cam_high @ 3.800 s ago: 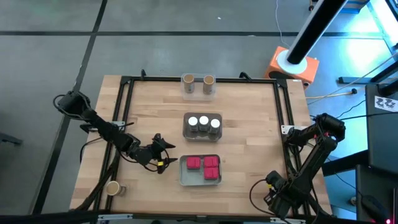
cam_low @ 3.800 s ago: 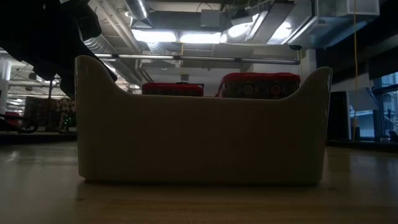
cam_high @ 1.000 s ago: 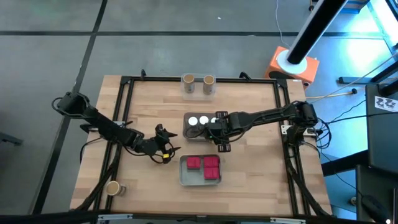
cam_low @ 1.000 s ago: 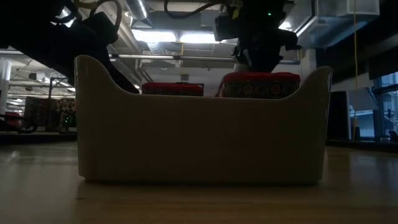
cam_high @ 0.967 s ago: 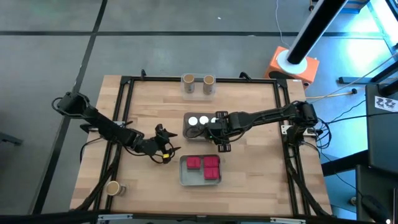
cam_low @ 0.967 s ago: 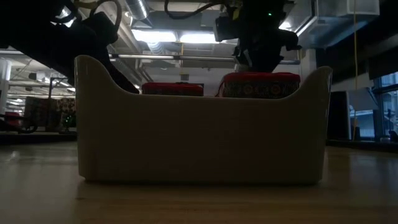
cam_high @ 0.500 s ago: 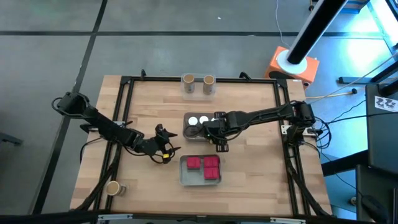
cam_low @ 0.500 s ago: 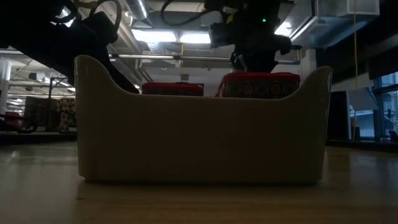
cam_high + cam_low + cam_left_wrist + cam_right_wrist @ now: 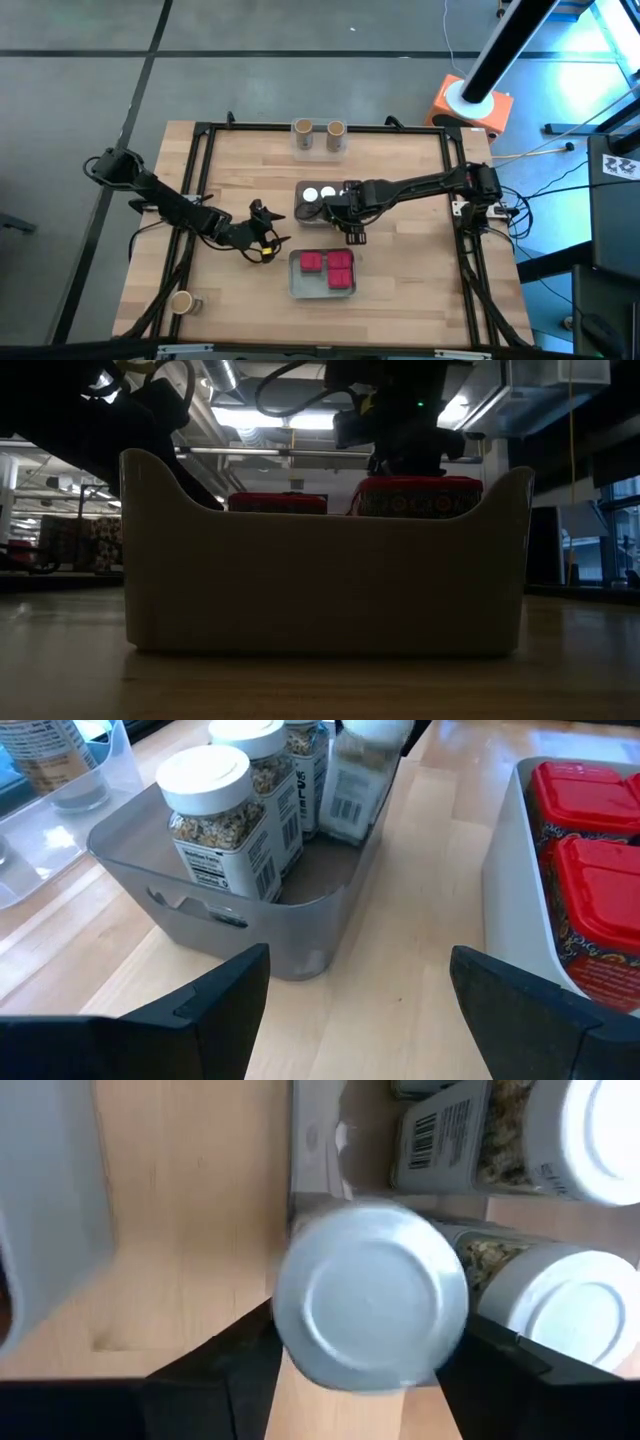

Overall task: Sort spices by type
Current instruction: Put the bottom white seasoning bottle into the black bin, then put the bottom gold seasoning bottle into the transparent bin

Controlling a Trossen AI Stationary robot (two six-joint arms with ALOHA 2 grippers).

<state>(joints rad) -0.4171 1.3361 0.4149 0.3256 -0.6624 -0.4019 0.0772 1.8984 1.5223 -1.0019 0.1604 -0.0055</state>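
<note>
A grey tray (image 9: 325, 203) in the middle of the table holds dark jars with white lids (image 9: 310, 195); three (image 9: 225, 815) stand upright. My right gripper (image 9: 348, 212) reaches in from the table's right and is shut on a fourth jar (image 9: 370, 1295) at the tray's right end. Red boxes (image 9: 328, 267) sit in a white tray (image 9: 320, 580) nearer the front. Tan-topped cylinders (image 9: 335, 129) stand in a clear tray at the far edge; one more (image 9: 181, 301) is at the near left corner. My left gripper (image 9: 265, 240) hangs open, left of the trays. My right gripper pinches the white-lidded jar between its two fingers (image 9: 240, 1355), one on each side of the jar just under the lid (image 9: 370, 1295), coming from above. In the left wrist view the jar (image 9: 360, 770) leans, with its lower end inside the grey tray's right end.
The white tray's wall (image 9: 510, 890) stands close to the grey tray (image 9: 300, 920), with a strip of bare wood between them. A black frame (image 9: 205, 180) runs around the tabletop. Bare wood lies right of the trays (image 9: 410, 250).
My right gripper has moved far toward the table's left over the grey tray's right end, and is shut on the jar. My left arm has kept still.
</note>
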